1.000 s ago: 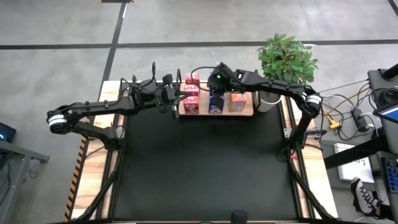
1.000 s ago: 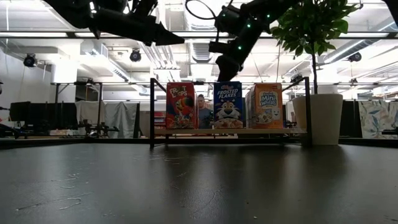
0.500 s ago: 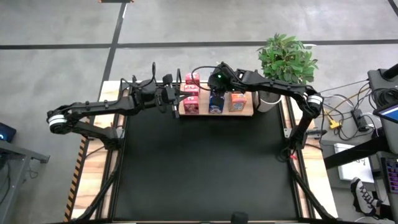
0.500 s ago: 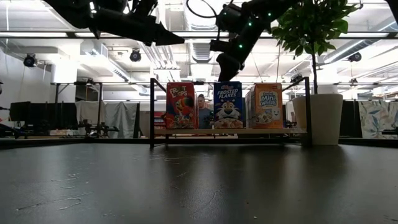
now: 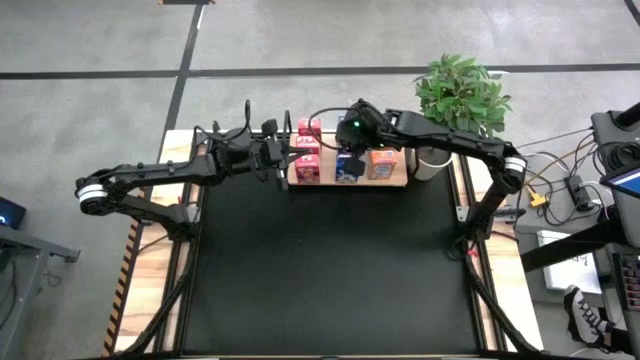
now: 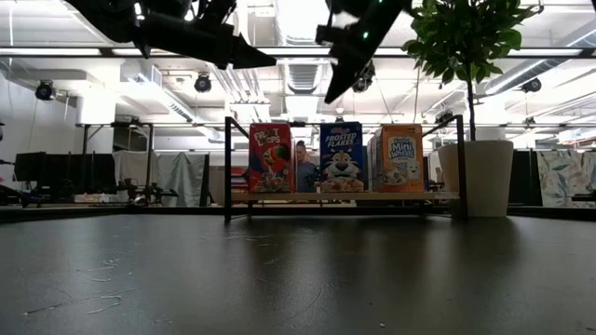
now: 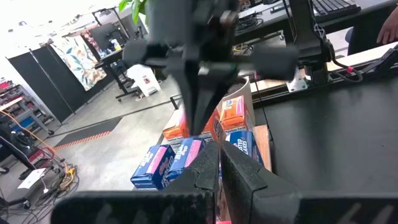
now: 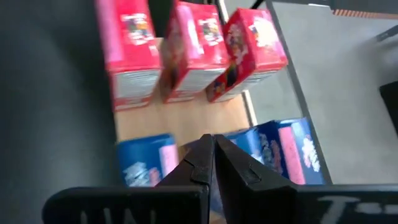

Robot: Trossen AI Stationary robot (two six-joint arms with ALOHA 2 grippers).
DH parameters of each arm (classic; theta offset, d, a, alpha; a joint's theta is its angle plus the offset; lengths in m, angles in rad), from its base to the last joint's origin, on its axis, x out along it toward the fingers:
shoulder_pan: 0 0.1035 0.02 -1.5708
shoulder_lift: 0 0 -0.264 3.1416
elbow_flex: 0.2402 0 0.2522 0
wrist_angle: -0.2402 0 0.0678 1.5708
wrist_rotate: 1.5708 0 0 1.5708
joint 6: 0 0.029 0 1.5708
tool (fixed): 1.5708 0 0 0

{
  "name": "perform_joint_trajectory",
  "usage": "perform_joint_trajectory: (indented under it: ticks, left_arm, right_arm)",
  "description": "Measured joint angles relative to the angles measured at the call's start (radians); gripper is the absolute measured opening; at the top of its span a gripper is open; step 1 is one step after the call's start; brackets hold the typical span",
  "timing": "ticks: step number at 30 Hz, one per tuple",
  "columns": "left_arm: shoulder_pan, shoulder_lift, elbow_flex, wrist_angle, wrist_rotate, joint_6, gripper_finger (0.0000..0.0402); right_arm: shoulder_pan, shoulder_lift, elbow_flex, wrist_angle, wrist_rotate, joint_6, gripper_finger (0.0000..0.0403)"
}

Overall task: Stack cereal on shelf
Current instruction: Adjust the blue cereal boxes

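On the far left, the left gripper [image 5: 283, 160] hangs above the table [image 5: 330, 270] just off the shelf's left end, its dark fingers [image 7: 211, 171] pressed together with nothing between them.

Right beside it, the shelf [image 5: 392, 182]: a flat pale-wood board in a thin black metal frame, sitting at the far edge of the matte black table. Nearest the left gripper stand the red boxes [image 5: 308, 150]. Count them in the right wrist view: three red boxes [image 8: 193, 46] upright in a row, glossy printed cardboard, rectangular and slim. From table height only the front one [image 6: 270, 157] shows its face.

Next along, directly below the right gripper [image 5: 347, 134], the blue boxes [image 5: 347, 168]. The right wrist view shows two of them clearly, and the front one [image 6: 341, 156] reads "Frosted Flakes" from the low camera. A third blue box can be made out in the left wrist view.

The right gripper itself hovers clear above that blue row, lifted off the box tops in the low view [image 6: 343, 74]. Its fingers [image 8: 205, 158] are closed tight against each other, pinching nothing.

Beyond it, on the side away from the left arm, the orange boxes [image 5: 380, 162]: the front one [image 6: 400, 158] reads "Mini Wheats"; how many stand behind it cannot be told.

Past the shelf's end, a leafy green plant [image 5: 460, 92] in a smooth white pot [image 6: 483, 177].
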Motion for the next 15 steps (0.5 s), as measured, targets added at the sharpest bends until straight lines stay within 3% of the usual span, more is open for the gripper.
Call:
perform_joint_trajectory:
  ticks: [7,15]
  left_arm:
    - [0.000,0.000,0.000,-0.003,0.000,-0.007,0.0000]
    - [0.000,0.000,0.000,-0.003,0.001,-0.007,0.0000]
  right_arm:
    - [0.036,-0.054,-0.036,-0.062,-0.047,0.033,0.0008]
    - [0.037,-0.052,-0.141,-0.003,-0.053,0.042,0.0008]
